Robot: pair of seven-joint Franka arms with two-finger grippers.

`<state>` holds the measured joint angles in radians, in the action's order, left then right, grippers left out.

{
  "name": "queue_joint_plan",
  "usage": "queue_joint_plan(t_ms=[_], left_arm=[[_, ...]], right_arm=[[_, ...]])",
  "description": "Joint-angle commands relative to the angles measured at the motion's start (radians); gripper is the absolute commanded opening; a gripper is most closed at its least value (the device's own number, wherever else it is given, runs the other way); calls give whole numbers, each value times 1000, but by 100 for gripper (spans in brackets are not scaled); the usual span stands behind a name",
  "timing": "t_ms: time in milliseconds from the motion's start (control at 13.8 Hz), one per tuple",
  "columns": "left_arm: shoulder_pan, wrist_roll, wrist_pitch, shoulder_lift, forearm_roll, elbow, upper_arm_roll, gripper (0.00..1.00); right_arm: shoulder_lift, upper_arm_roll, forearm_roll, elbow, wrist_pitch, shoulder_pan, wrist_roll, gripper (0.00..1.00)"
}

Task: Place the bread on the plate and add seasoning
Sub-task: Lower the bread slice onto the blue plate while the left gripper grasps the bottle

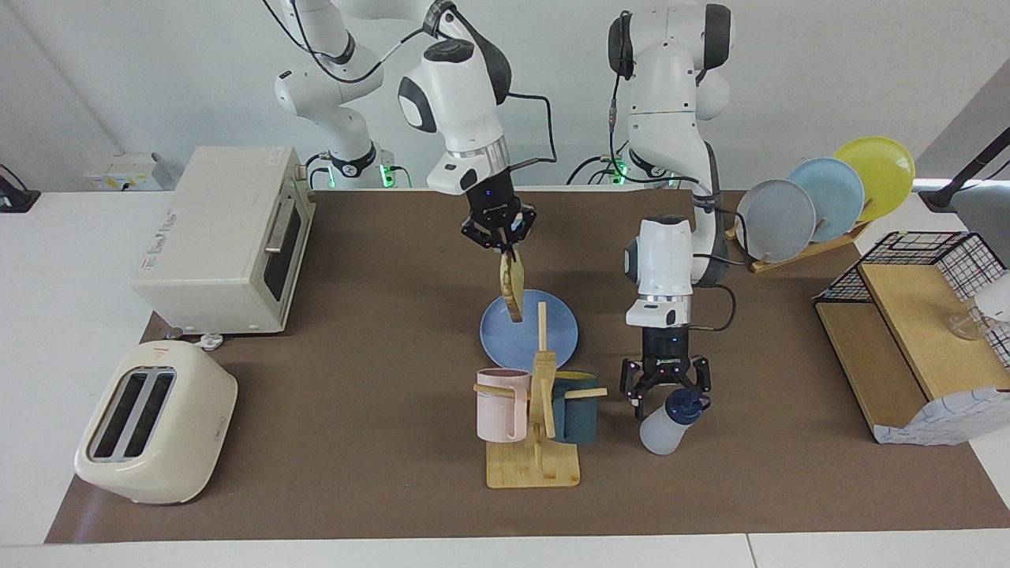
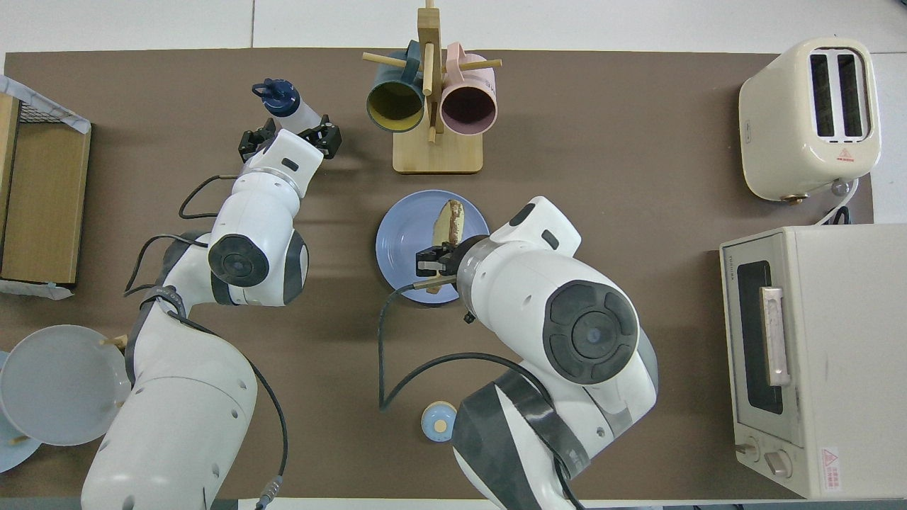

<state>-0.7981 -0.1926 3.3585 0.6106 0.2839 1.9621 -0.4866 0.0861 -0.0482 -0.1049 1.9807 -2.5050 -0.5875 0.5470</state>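
Two grippers work over the brown worktop. The right gripper [image 1: 505, 248] hangs above the plate [image 1: 552, 347], near the worktop's middle, its fingers clamped on the top edge of the bread [image 1: 514, 293], which dangles on edge just over the plate. The left gripper [image 1: 665, 390] is low, toward the edge farthest from the robots, fingers spread apart around the seasoning [image 1: 669, 422], which leans tilted beside the mug rack [image 1: 536, 465].

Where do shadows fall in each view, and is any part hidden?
Facing view: soft, even light, a faint shadow beside the toaster. Overhead view: the right arm casts a soft shadow on the mat and hides part of the plate.
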Motion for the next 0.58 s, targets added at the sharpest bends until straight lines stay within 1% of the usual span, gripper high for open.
queue_joint_plan(t_ms=[0,145,217,362,434,506], left_arm=[[16,-4,-7,38,14,-49,-9,100],[16,-5,-13,55,15,-52,-9,100],[19,-5,-14,55,15,-63,-9,100],[22,-5,-17,58,17,-72,-7,100],[22,-5,-17,60,17,-72,-7,100],[20,-5,-16,60,18,-74,-7,100]], right_arm=[[66,2,-96,1,-115,-17,-22,0],[76,1,-159,1,-127,-34,-27,0],[75,1,-164,9,-139,-50,-39,0],[80,1,-168,18,-140,-41,-134,0],[104,1,-171,12,-158,-46,-150,0],[112,1,-171,18,-188,-46,-166,0]])
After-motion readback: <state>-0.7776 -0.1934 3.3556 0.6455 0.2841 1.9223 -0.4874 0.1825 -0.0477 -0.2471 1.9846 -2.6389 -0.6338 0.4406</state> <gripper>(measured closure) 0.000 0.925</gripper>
